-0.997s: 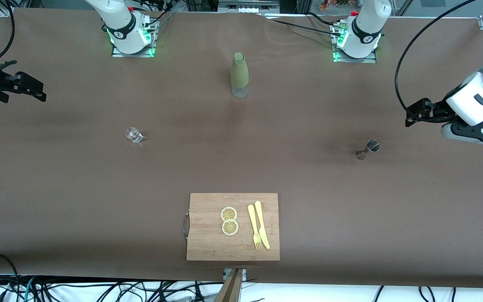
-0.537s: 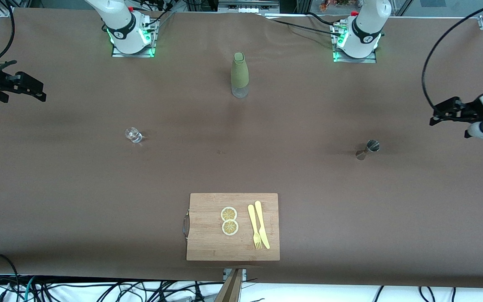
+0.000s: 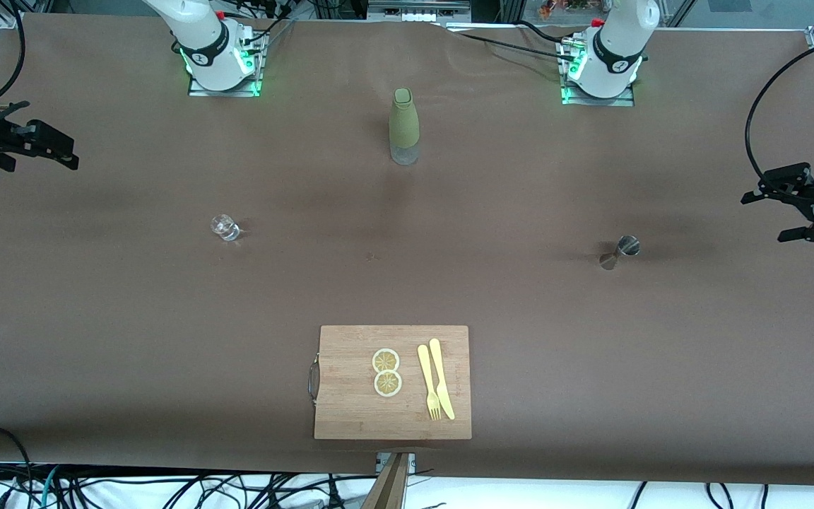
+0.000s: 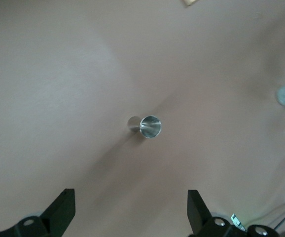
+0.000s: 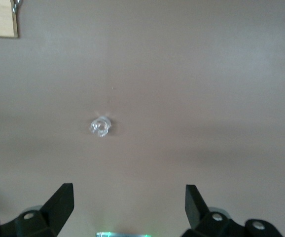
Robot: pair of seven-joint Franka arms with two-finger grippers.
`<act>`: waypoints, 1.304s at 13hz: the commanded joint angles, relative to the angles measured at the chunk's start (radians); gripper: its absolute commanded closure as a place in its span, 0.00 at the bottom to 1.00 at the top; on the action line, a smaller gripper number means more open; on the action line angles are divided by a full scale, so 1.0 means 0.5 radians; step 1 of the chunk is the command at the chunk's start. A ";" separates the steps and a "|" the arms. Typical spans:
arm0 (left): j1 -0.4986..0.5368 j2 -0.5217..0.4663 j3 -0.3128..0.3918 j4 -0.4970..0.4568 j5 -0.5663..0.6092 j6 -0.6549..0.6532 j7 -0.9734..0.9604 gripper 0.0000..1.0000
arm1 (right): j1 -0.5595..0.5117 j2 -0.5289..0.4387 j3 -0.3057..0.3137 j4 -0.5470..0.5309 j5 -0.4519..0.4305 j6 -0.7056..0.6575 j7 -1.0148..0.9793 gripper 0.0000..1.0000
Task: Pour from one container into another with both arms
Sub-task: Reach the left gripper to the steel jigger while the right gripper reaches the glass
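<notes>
The tiny clear glass cup point(image 3: 224, 227) stands on the brown table toward the right arm's end. The small silver jigger point(image 3: 620, 252) stands toward the left arm's end. My left gripper point(image 3: 764, 218) hangs open over the table's edge at its own end, well apart from the jigger. Its wrist view shows the jigger point(image 4: 145, 127) upright ahead of the open, empty left gripper point(image 4: 131, 207). My right gripper point(image 3: 54, 138) waits open over its end of the table, apart from the cup. The right wrist view has the cup point(image 5: 101, 127) ahead of the open, empty right gripper point(image 5: 130, 202).
A tall olive-green bottle point(image 3: 404, 127) stands between the two arm bases, farther from the front camera than the cup and jigger. A wooden cutting board point(image 3: 350, 413) lies nearer the camera, bearing two lemon slices point(image 3: 386, 372), a yellow fork and a yellow knife point(image 3: 441, 378).
The left arm has swung outward toward its own end of the table, away from the jigger. The right arm, the cup and the jigger have not moved.
</notes>
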 commanded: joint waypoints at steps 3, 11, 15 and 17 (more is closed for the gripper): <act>0.139 0.037 0.024 -0.210 -0.298 -0.041 0.702 0.00 | 0.023 0.096 -0.010 0.010 0.029 -0.049 -0.248 0.00; 0.194 0.316 0.150 -0.548 -0.826 -0.041 1.831 0.00 | -0.152 0.320 -0.209 -0.027 0.574 0.064 -1.751 0.00; 0.204 0.524 0.229 -0.652 -1.062 -0.041 2.460 0.00 | -0.168 0.384 -0.228 -0.113 0.685 0.098 -2.064 0.00; 0.213 0.641 0.251 -0.680 -1.182 -0.035 2.696 0.00 | -0.168 0.439 -0.262 -0.131 0.777 0.098 -2.248 0.00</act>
